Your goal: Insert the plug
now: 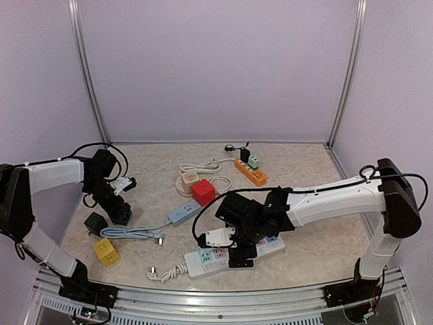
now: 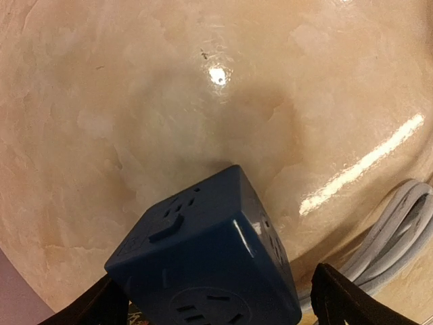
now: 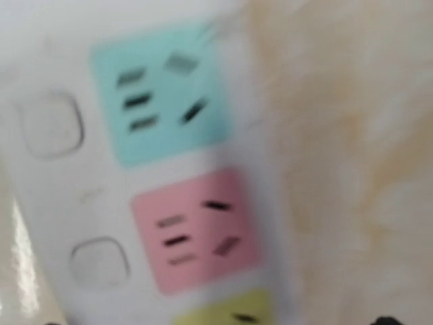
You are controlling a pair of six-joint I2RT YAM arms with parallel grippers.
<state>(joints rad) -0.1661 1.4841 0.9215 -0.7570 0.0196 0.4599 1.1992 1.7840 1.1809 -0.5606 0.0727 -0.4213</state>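
A dark blue cube socket fills the bottom of the left wrist view. It sits between the two black fingertips of my left gripper, which is open around it with a gap on the right side. In the top view the cube lies at the left and my left gripper is right over it. My right gripper hovers low over the white power strip. Its blurred wrist view shows the strip's teal socket and pink socket. Only its fingertip edges show, wide apart and empty. A loose plug lies on the table.
A grey-blue strip, red cube, yellow cube, orange strip and round beige socket lie around the table. The white strip's own plug lies near the front edge. Grey cable runs beside the blue cube.
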